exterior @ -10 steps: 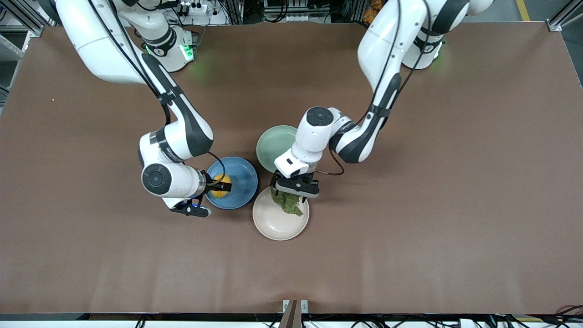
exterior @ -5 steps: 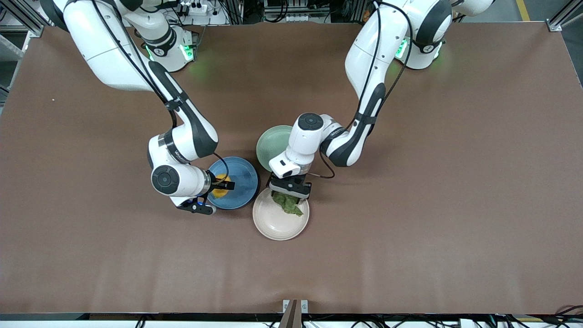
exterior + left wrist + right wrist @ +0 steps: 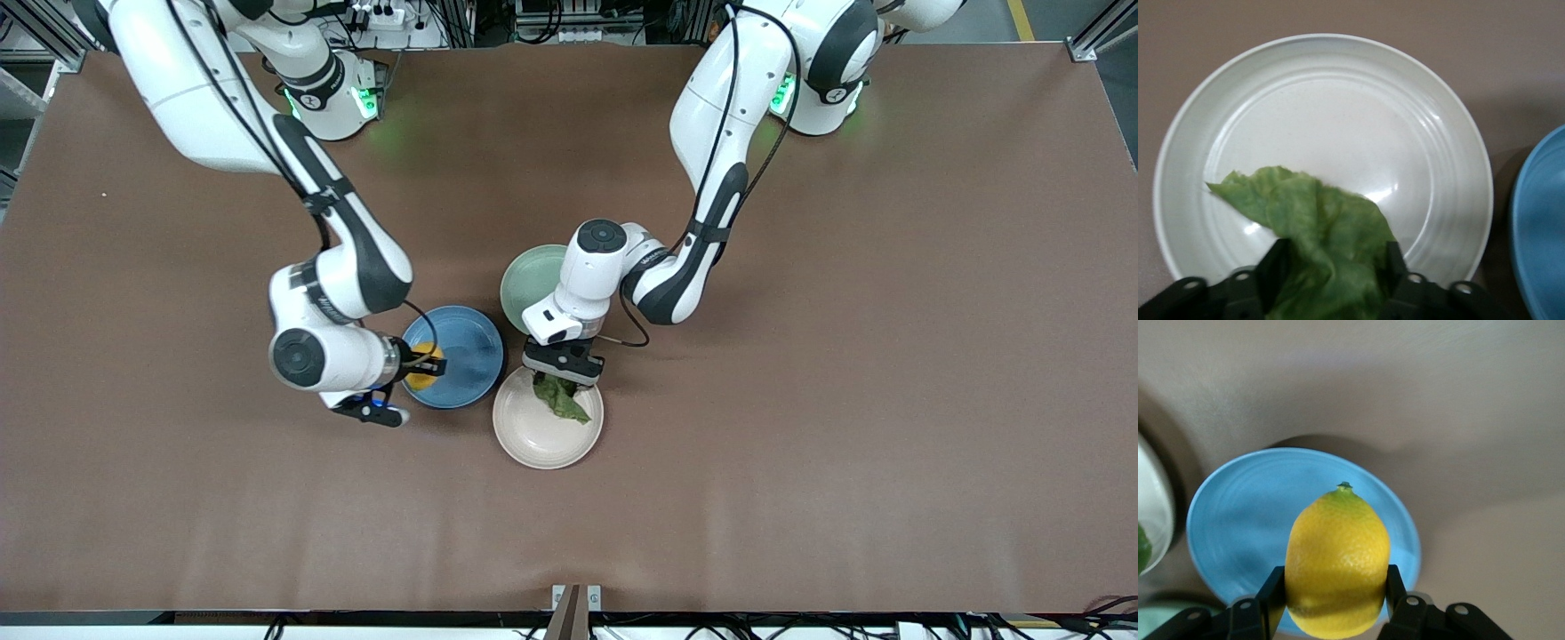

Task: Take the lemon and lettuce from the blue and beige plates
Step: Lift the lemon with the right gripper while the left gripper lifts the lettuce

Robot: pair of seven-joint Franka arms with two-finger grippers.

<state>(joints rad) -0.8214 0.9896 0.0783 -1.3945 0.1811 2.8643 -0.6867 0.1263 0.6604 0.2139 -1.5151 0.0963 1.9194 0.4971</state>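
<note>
My right gripper is shut on the yellow lemon and holds it over the edge of the blue plate toward the right arm's end. In the right wrist view the lemon sits between both fingers of the gripper, above the blue plate. My left gripper is closing on the wrinkled green lettuce, which lies on the beige plate. In the left wrist view the lettuce lies between the gripper's fingers on the beige plate.
A pale green plate lies on the brown table beside the blue plate and farther from the front camera than the beige plate, partly under the left arm's wrist. The three plates sit close together.
The right gripper has shifted slightly toward the right arm's end with the lemon in it. The left gripper has shifted a little toward the pale green plate.
</note>
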